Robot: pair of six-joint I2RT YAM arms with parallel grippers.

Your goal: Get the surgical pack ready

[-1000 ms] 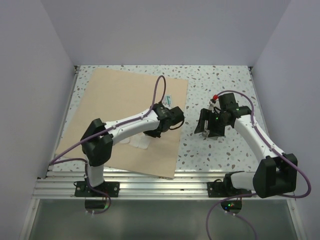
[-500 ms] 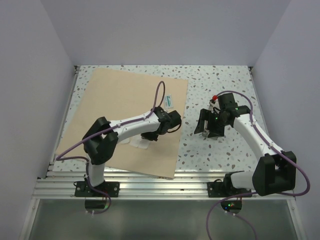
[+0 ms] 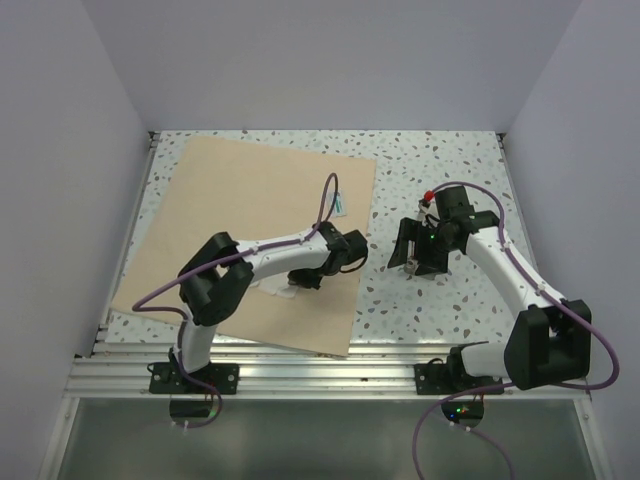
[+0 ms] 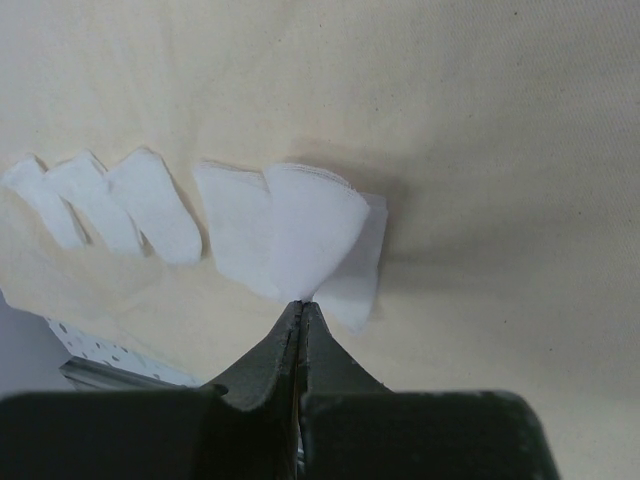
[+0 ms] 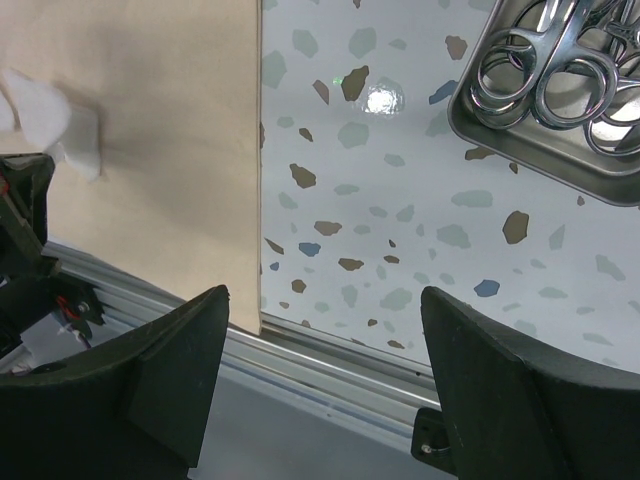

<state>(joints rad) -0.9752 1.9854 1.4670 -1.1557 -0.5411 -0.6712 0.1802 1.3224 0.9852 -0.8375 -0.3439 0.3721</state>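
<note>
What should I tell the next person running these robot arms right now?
Left claw: shut, pinching the corner of one gauze square on the sheet.
Right claw: open and empty, above the table.
Things: the other squares lie in a row on the sheet. The tray sits on the table beside the sheet, with the scissors inside.
Done: sheet spread flat, gauze on it.
Left: set down the pinched gauze, bring the tray onto the sheet, then probably fold the sheet.
</note>
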